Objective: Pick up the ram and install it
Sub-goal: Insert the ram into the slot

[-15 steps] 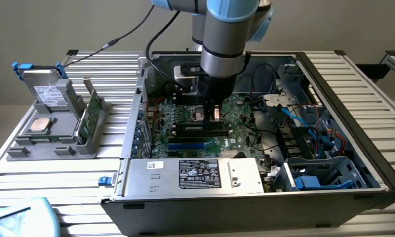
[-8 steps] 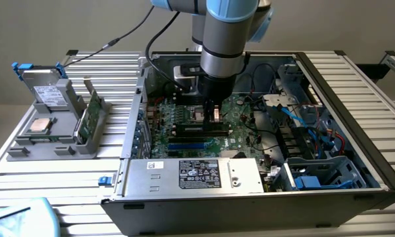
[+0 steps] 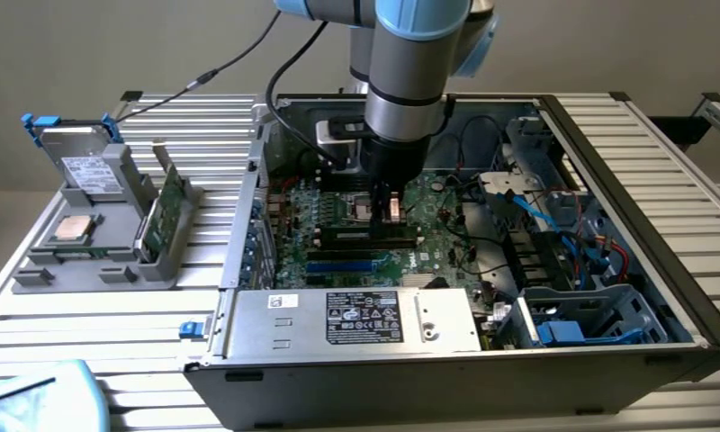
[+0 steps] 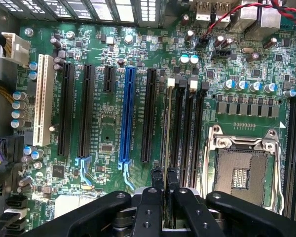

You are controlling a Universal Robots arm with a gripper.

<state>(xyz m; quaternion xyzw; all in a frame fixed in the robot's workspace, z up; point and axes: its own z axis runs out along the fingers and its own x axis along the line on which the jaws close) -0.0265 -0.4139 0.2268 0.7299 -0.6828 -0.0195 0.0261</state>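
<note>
My gripper [image 3: 388, 211] reaches down into the open computer case [image 3: 648, 225], over the green motherboard [image 4: 103, 128]. Its black fingers [image 4: 156, 185] are shut on the ram [image 4: 166, 133]. In the wrist view the ram shows edge-on as a thin strip running away from the fingertips. It lies along the black memory slots [image 4: 187, 133] beside the CPU socket, in line with the slot that has a white clip [image 4: 171, 83]. I cannot tell whether it is seated in the slot or just above it. In the exterior view a dark bar [image 3: 363, 237] lies under the fingers.
The empty CPU socket [image 4: 241, 173] lies beside the memory slots, and a blue expansion slot [image 4: 128, 113] and black ones lie on the other side. A power supply [image 3: 360, 319] fills the left of the case's front. A grey holder [image 3: 96, 261] at the exterior view's left carries a silver chip [image 3: 75, 229] and a green card [image 3: 162, 216].
</note>
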